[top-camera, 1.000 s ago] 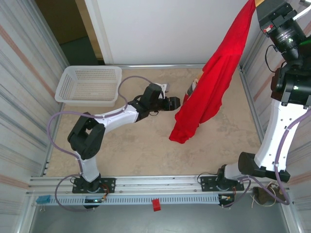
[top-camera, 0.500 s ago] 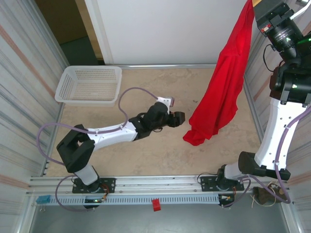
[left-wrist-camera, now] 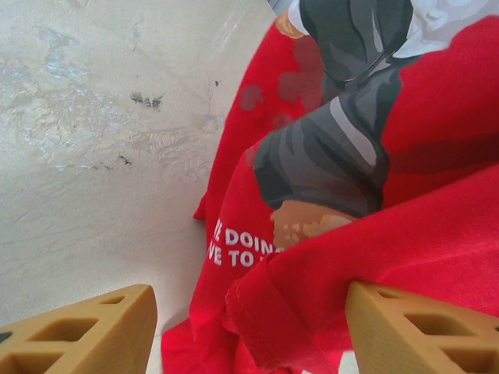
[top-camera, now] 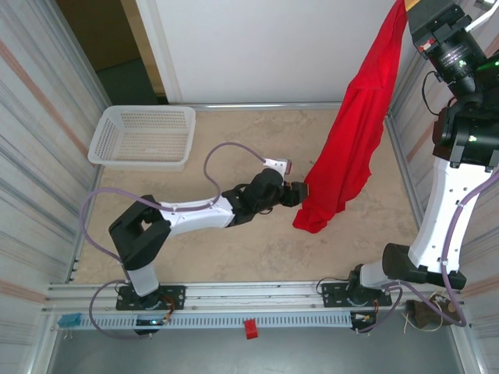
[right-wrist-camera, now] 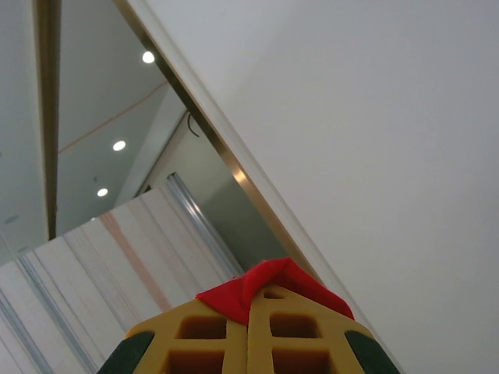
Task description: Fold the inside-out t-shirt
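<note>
Left wrist: t-shirt [left-wrist-camera: 421,249] hem between fingers [left-wrist-camera: 86,335] of left hand [left-wrist-camera: 253,331] (spread wide)

The table [top-camera: 234,257] is flat and sandy brown, with pale patches and a few small dark spots. A white basket [top-camera: 143,136] full of little holes sits in its far left corner. The red t-shirt [top-camera: 355,148] hangs low over the right side; I cannot tell if it touches.
</note>
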